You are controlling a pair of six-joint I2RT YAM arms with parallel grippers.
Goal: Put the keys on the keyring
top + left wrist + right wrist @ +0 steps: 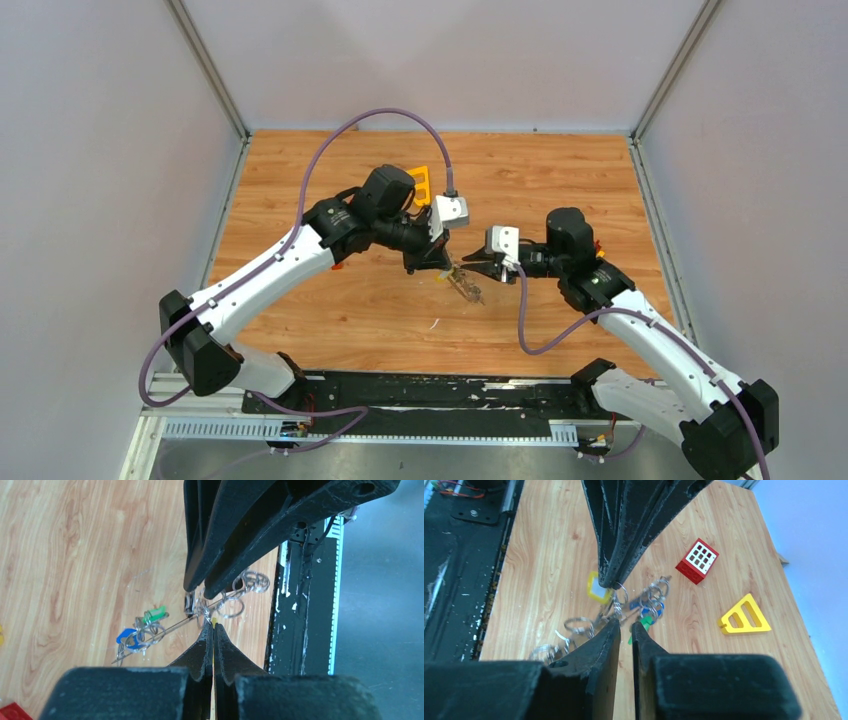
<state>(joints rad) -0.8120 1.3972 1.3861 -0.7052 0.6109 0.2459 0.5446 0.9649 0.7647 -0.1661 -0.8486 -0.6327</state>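
My left gripper (213, 628) (438, 268) is shut, with a thin silver ring pinched at its tips. The thin grey wire of the keyring (170, 629) runs slantwise just past those tips, above the wood. Keys with green (155, 614) and blue (125, 636) tags hang on it in a bunch (650, 604). Loose silver rings (250, 582) dangle nearby. My right gripper (625, 625) (464, 263) faces the left one tip to tip. Its jaws stand a narrow gap apart, nothing between them, and a green tag (640, 628) lies beside one fingertip.
A red toy brick (696, 560) and a yellow triangular plastic frame (744, 615) lie on the wooden table (560, 180) beyond the keys. The black base rail (305, 605) runs along the table's near edge. Grey walls enclose three sides.
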